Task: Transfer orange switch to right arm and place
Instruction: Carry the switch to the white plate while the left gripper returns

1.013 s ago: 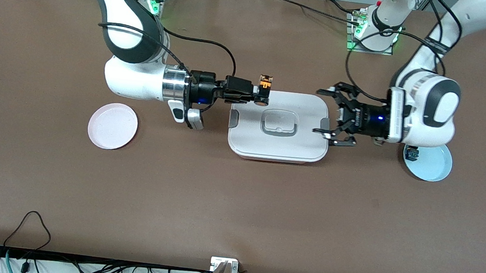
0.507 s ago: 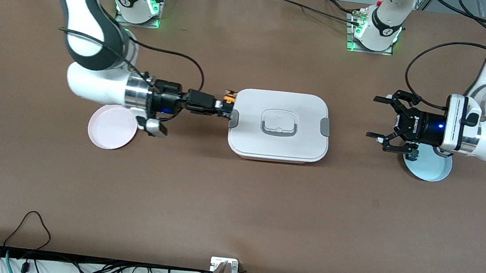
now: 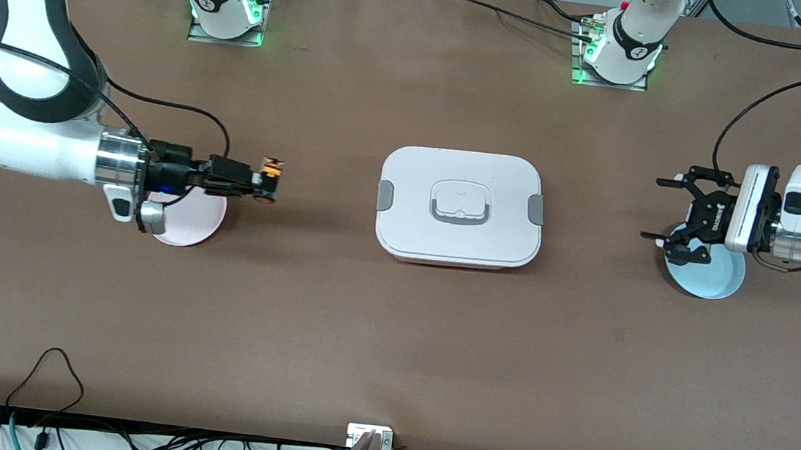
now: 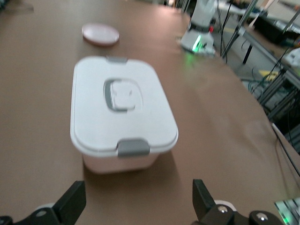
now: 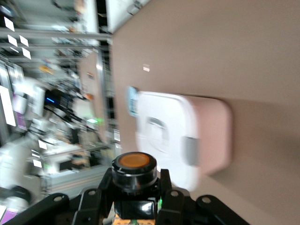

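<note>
Beside the round pink plate (image 3: pixel 184 222), the right gripper (image 3: pixel 266 184) clamps the orange switch (image 3: pixel 271 174); white lidded box (image 3: pixel 460 205) sits clear between it and the wide-open left gripper (image 3: pixel 668 210), over the blue plate (image 3: pixel 715 274).

White arms (image 3: pixel 26 145), black joints, silver wrist cuffs, black cables, green-lit bases

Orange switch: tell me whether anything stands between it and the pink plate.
Nothing visible does. The right gripper is shut on the orange switch, in the air beside the pink plate, whose visible surface looks bare. The lidded white box sits toward the table's middle.
</note>
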Robot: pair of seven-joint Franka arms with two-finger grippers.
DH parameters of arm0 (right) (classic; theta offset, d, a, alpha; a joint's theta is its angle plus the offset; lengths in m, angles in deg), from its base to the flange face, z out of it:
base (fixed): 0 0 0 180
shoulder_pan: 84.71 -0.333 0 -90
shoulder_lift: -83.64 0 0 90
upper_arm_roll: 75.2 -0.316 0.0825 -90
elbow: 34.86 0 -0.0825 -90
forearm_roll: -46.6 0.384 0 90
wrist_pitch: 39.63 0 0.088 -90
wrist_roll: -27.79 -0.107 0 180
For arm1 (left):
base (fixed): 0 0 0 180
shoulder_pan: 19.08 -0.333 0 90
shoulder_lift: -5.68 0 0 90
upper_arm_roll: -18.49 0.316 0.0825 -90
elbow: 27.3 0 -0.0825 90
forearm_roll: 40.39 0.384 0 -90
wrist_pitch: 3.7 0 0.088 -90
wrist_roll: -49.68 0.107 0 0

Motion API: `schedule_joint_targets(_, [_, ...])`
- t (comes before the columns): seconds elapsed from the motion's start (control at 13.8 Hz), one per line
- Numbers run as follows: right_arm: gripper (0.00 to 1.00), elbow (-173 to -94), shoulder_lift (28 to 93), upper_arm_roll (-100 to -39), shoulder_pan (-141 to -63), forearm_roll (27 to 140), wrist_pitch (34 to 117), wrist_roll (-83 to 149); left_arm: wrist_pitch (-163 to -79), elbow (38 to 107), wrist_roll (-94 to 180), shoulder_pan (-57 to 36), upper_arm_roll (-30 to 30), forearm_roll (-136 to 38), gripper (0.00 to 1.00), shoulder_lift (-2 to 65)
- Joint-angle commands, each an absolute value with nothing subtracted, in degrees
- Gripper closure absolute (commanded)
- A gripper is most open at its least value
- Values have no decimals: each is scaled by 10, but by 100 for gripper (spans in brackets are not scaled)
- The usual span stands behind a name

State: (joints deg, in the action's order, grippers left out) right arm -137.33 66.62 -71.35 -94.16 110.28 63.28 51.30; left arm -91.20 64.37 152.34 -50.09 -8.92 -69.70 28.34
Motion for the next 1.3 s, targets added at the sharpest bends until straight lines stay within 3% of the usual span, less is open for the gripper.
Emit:
schedule_joint_targets(0.0, [100,-1387,683,-722,-907,974,604,584,-961,623,1498,-356,67,-645,0,244])
schedule_joint_targets(0.43, [100,-1388,691,-723,-895,655,606,679,-1156,724,1303,-328,100,-602,0,113])
schedule_joint_targets(0.72, [100,-1432,690,-726,-896,528,701,828,-1209,735,1211,-315,121,-596,0,50])
schedule_joint_targets(0.94, [100,-1495,689,-726,-898,463,823,911,-1212,730,1181,-225,224,-558,0,53])
schedule_joint_targets(1.23, [100,-1537,687,-726,-902,423,890,948,-1158,702,971,-220,227,-476,0,54])
